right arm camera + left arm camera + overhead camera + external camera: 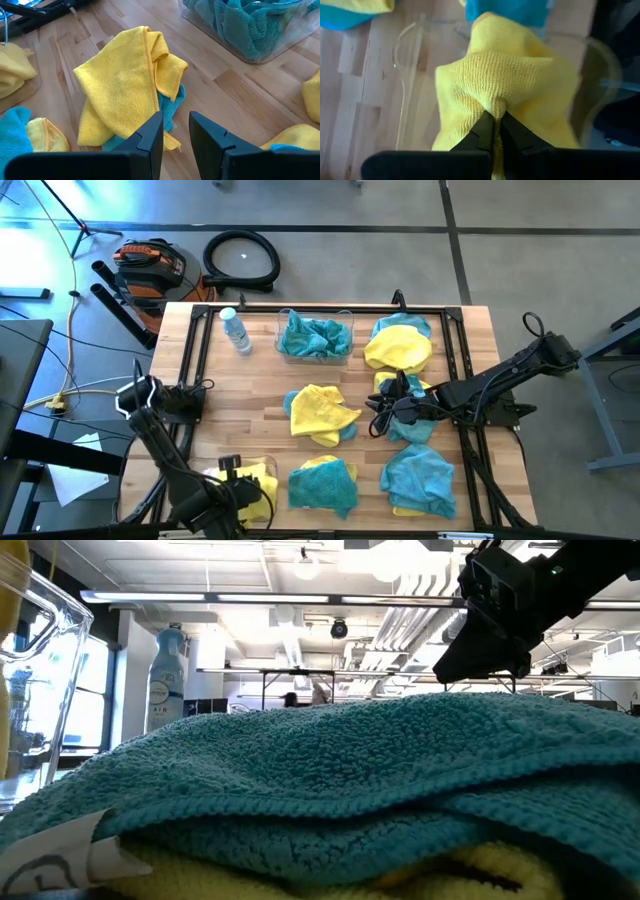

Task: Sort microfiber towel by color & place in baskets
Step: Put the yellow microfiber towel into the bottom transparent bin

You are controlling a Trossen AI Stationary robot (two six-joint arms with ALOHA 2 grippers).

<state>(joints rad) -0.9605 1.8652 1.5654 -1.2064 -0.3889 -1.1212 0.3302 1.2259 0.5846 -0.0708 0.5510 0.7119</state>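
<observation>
Two clear baskets are recorded on the wooden table (pixel 250 395), with loose towels spread between and beside them. At the near edge, the near basket (pixel 262 467) is seen on the left side, and a yellow towel (pixel 510 85) is held over and into it by the left gripper (pixel 495 127), whose fingers are pinched together on a fold of the cloth. Just beside that basket, toward the right, a teal towel (pixel 322 483) is laid over a yellow one, and farther right a second teal towel (pixel 420 478) is spread over a yellow one whose edge shows beneath it. At mid-table a crumpled yellow towel (pixel 125 80) is found lying on a smaller teal cloth, parts of which are visible on both sides. The right gripper (pixel 175 132) is positioned just beside this heap, its fingers parted with nothing between them, above a mixed teal and yellow pile on the right side. Beyond that pile, near the far right corner, a rounded yellow towel (pixel 398 348) is set on a teal one. At the far edge the far basket (pixel 345 320) is filled with bunched teal towels (pixel 250 22). A small air freshener can (pixel 236 332) is standing just left of that basket. In the low view most of the frame is blocked by teal cloth lying over yellow.
</observation>
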